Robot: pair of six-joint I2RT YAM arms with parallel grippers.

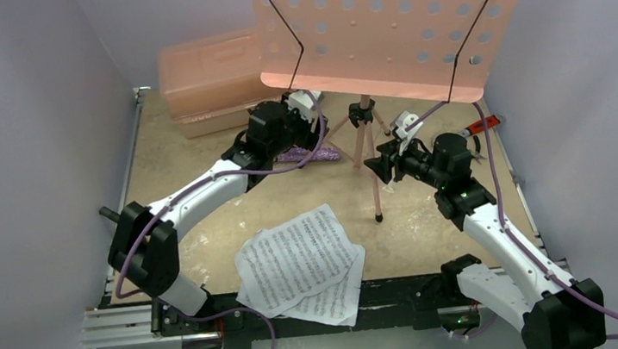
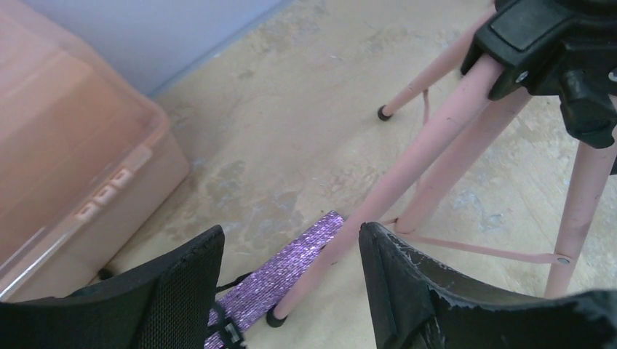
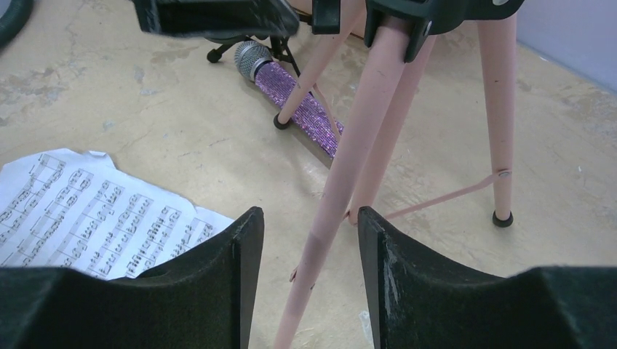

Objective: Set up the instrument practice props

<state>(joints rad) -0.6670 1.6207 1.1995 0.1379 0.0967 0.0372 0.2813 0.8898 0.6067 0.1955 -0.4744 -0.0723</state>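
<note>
The pink perforated music stand (image 1: 397,18) stands upright on its tripod legs (image 1: 365,147) at the table's back. The purple glitter microphone (image 1: 308,154) lies on the table beneath a leg, clipped to a small black tripod mic stand (image 3: 222,49). It also shows in the left wrist view (image 2: 280,273) and the right wrist view (image 3: 302,109). White sheet-music pages (image 1: 302,266) lie at the front edge. My left gripper (image 2: 291,280) is open just above the microphone. My right gripper (image 3: 305,251) is open with a stand leg (image 3: 331,218) between its fingers, not touching.
A salmon-pink lidded case (image 1: 209,81) sits at the back left, close to my left gripper. A red-handled tool (image 1: 481,126) lies at the right edge. Grey walls close in the table on left, back and right.
</note>
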